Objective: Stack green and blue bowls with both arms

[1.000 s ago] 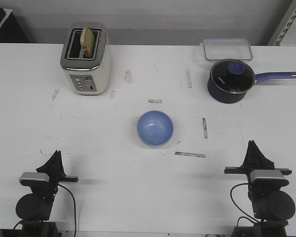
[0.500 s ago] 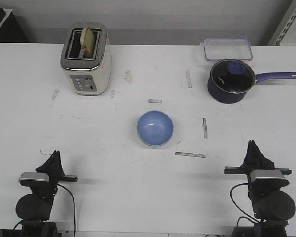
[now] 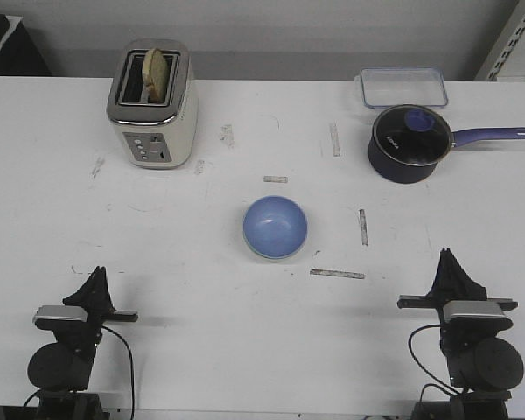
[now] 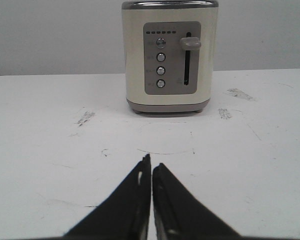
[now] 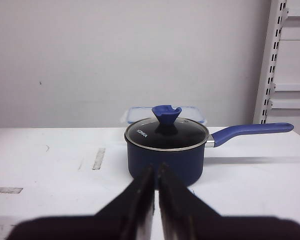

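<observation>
The blue bowl [image 3: 276,225] sits upright at the middle of the white table [image 3: 201,254]. A thin pale mint edge [image 3: 255,251] shows under its near rim, which looks like the green bowl with the blue one nested in it. The rest of the green bowl is hidden. My left gripper [image 3: 97,273] rests at the near left, shut and empty, well away from the bowls. In the left wrist view it [image 4: 151,162] points at the toaster. My right gripper [image 3: 447,255] rests at the near right, shut and empty. In the right wrist view it [image 5: 156,167] points at the saucepan.
A cream toaster [image 3: 152,103] with toast stands at the far left and shows in the left wrist view [image 4: 168,55]. A dark navy saucepan [image 3: 409,143] with a lid and long handle sits at the far right, also in the right wrist view [image 5: 166,150]. A clear lidded box [image 3: 403,87] lies behind it.
</observation>
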Controlling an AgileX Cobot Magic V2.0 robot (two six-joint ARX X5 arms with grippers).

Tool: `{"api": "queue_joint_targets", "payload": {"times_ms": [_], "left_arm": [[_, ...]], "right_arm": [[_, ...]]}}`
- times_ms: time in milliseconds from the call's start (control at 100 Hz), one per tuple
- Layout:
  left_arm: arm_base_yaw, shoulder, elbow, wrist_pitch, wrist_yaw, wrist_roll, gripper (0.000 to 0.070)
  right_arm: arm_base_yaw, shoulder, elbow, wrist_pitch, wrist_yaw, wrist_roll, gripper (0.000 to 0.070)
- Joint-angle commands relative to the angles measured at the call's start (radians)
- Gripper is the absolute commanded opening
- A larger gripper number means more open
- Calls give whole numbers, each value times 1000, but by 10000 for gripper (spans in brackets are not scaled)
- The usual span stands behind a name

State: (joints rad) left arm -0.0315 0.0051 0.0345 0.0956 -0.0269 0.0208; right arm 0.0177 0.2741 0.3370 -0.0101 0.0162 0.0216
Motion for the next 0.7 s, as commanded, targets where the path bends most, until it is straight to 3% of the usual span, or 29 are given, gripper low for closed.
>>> {"api": "queue_joint_targets", "payload": {"times_ms": [0,690], "left_arm": [[-2,-2,-22,10,1,13,3],[-2,-2,-22,10,1,13,2]], "right_arm": [[0,0,1,10,0,-11,5],[-26,-27,-46,-5,-8,-11,5]]}}
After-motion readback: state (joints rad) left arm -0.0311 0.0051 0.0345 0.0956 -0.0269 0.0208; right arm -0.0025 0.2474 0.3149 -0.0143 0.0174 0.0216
